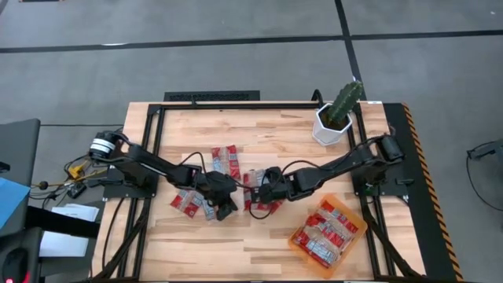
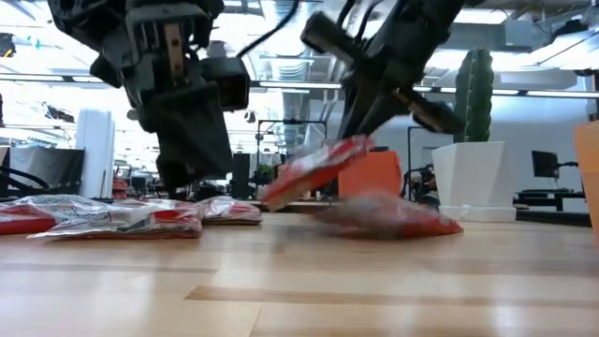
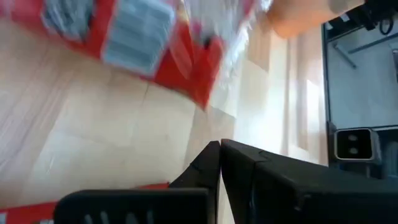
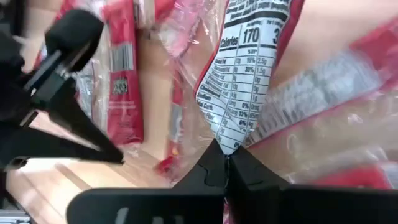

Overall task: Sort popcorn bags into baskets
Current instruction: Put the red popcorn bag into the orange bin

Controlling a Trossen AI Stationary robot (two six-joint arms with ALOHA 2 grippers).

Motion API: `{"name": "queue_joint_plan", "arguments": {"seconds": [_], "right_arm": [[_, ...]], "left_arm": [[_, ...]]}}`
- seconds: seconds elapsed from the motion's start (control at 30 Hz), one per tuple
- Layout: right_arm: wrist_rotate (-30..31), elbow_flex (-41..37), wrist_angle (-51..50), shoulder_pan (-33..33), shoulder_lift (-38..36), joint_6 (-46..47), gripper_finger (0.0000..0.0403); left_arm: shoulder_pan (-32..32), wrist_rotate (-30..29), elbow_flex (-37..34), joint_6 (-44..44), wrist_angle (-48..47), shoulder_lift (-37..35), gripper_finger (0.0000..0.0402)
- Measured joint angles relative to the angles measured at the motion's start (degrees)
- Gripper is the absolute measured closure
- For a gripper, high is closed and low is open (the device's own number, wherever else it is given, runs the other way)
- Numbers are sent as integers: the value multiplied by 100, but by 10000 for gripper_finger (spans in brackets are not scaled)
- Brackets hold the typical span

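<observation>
Pinching one popcorn bag, right gripper; left gripper pressed together, empty.

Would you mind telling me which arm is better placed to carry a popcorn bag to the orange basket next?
The right. Its tool is already shut on a popcorn bag, lifted off the table, and the basket lies on its side. The left tool is shut and holds nothing.
</observation>
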Motion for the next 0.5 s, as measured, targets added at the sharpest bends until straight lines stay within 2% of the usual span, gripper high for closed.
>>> {"name": "queue_joint_plan", "arguments": {"seconds": [0.3,0.5], "right_arm": [[325,4,-400,29,-886,-494,393],[-236,0,-1803,503,-1575,-761,398]], "left_arm": [[-1,-184,4,7,-230,-436,400],[0,31,4,20,-307,-446,400]]}}
